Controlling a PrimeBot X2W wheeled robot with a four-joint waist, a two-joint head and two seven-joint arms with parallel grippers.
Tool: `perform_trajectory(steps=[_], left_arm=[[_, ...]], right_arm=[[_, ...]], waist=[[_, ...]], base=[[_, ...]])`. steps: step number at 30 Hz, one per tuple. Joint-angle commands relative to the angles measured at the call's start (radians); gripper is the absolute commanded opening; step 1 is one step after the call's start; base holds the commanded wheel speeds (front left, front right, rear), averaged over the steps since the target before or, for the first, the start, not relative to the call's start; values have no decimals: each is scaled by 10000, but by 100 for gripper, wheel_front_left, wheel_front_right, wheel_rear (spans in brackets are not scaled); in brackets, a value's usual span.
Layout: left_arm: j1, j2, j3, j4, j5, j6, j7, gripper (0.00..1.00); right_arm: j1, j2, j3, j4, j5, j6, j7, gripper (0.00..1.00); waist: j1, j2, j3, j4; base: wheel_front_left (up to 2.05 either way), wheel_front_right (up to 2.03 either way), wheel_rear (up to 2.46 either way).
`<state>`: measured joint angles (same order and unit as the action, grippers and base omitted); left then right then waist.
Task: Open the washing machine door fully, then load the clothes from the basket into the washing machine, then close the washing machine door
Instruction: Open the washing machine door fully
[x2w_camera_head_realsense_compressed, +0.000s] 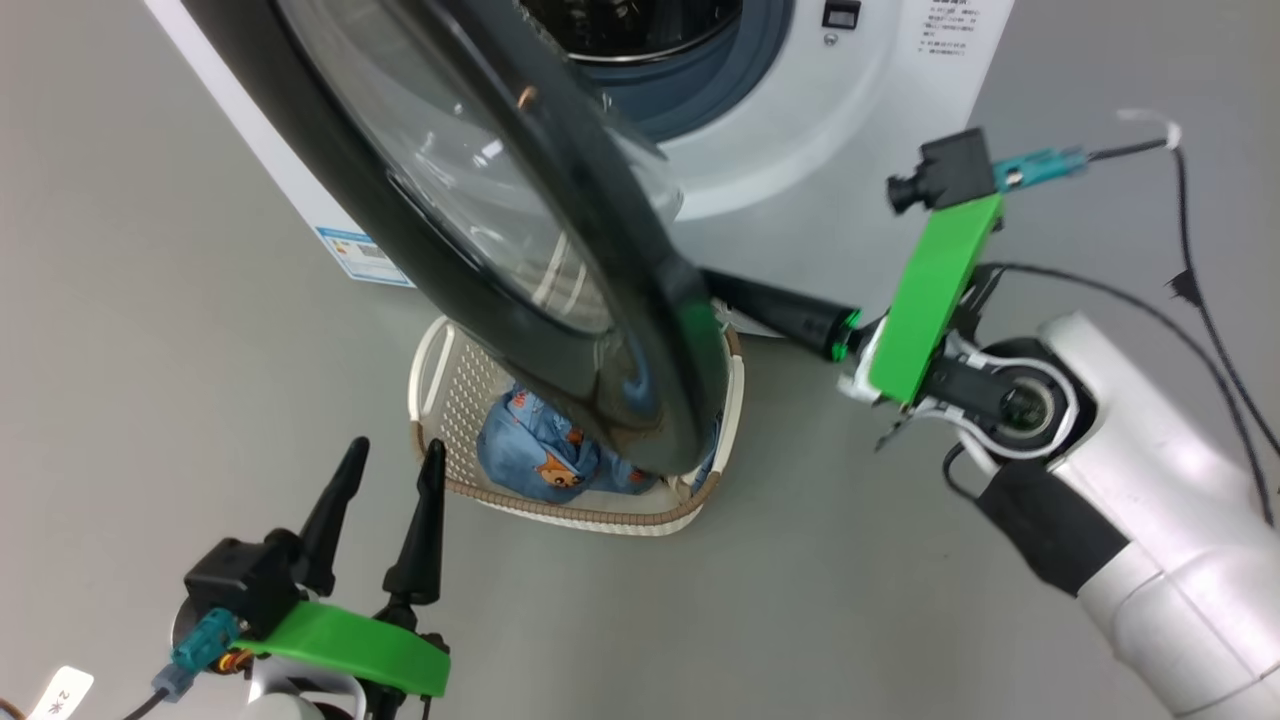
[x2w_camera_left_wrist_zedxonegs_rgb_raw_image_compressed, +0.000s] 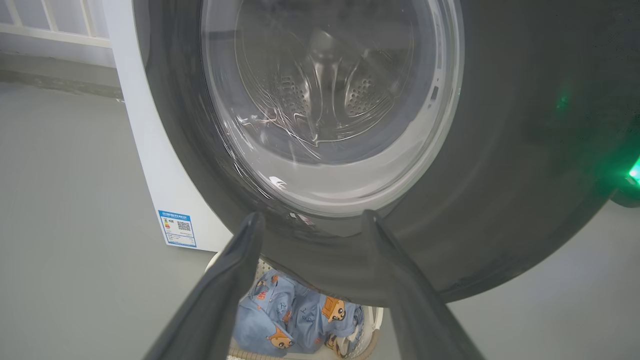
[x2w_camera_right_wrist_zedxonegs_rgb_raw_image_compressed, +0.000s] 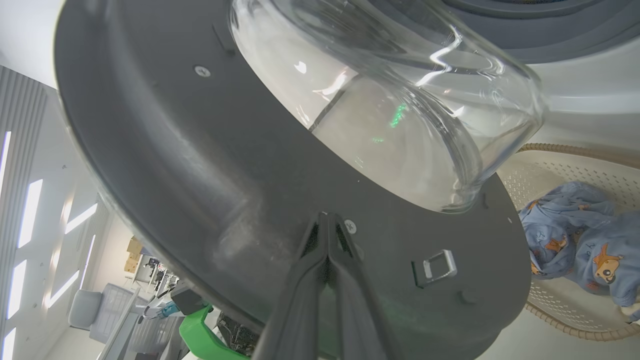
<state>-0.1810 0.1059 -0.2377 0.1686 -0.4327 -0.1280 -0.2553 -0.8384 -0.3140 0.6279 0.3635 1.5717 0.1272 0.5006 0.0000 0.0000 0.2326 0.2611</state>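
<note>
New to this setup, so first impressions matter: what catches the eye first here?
The large round washing machine door with a glossy black rim and domed clear glass window dominates, standing open from the big white washing machine. Beneath it sits a small cream-white perforated plastic basket holding light blue clothes printed with orange cartoon faces. The right hand, shut, points at the door's grey inner face.

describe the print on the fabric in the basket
Light blue fabric with orange-brown animal faces; right wrist view.
</note>
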Motion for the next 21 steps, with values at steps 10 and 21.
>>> perform_trajectory(steps=[10,21], left_arm=[[162,270,401,-295,184,-27,-65,100],[203,247,487,-321,196,-27,-65,100]], right_arm=[[785,664,567,-906,26,35,227,0],[999,1132,1025,-1126,-49,35,368,0]], waist=[[1,0,-207,184],[1,0,-336,291]], base=[[0,0,0],[0,0,0]])
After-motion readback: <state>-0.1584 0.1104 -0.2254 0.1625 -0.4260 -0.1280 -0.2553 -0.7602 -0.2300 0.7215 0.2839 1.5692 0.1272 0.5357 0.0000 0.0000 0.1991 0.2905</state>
